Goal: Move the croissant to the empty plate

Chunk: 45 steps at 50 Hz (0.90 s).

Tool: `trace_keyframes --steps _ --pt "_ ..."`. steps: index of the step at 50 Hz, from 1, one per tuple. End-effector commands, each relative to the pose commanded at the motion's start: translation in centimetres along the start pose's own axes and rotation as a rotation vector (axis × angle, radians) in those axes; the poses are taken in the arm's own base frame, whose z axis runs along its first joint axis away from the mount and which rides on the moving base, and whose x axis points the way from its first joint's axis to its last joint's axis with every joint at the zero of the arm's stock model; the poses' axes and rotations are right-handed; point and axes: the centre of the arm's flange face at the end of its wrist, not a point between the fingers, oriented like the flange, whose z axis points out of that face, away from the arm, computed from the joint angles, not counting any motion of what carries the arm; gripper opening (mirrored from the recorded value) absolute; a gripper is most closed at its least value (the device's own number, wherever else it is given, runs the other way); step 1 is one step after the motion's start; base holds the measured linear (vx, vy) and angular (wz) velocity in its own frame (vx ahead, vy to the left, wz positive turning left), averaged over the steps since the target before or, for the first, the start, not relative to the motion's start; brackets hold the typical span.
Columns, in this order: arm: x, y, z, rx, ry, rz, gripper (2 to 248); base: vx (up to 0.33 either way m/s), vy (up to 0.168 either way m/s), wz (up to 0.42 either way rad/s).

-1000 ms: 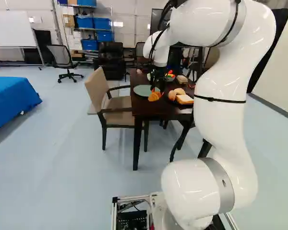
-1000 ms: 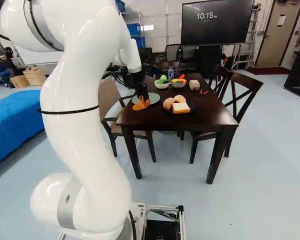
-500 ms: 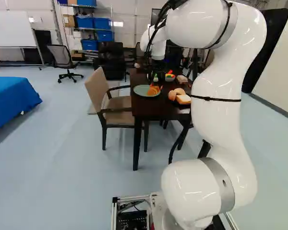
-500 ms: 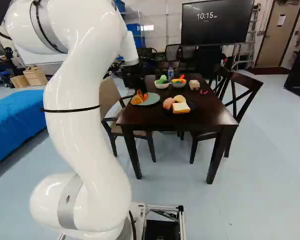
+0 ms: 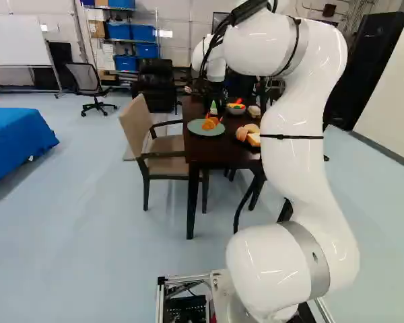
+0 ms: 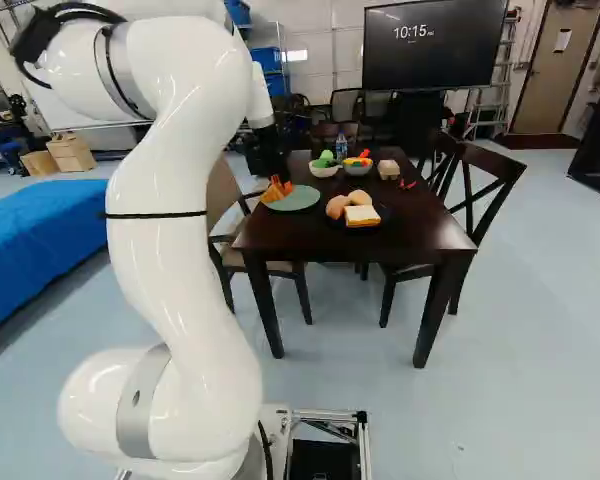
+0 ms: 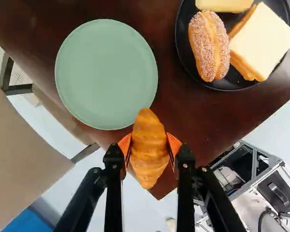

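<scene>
Black two-finger gripper [image 7: 149, 145] closed on golden-brown tapered croissant [image 7: 149, 162], pinched across middle, likely for balance. Croissant just beside empty pale-green round plate [image 7: 106, 72], wrist view. Black round plate [image 7: 234, 83] loaded; green one likely target.

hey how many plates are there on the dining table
2. The green plate lies ahead of the gripper, empty; the black plate, holding bread, sits beside the green one. The arm hides some of the table, so I can't rule out another.

croissant [image 7: 149, 147]: golden-brown, held | plate [image 7: 106, 75]: green, flat on table [image 7: 191, 116]
</scene>
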Motion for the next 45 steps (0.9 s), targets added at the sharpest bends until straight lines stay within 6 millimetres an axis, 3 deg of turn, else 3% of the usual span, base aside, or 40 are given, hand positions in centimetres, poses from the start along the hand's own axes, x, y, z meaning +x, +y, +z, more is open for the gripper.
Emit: trace_keyframes --steps 23,45 --pt "2.5 -3.1 0.9 0.059 0.05 0.004 117 0.0 0.0 0.0" --pt "4.5 -5.5 4.7 0.063 0.054 0.007 117 0.0 0.0 0.0"
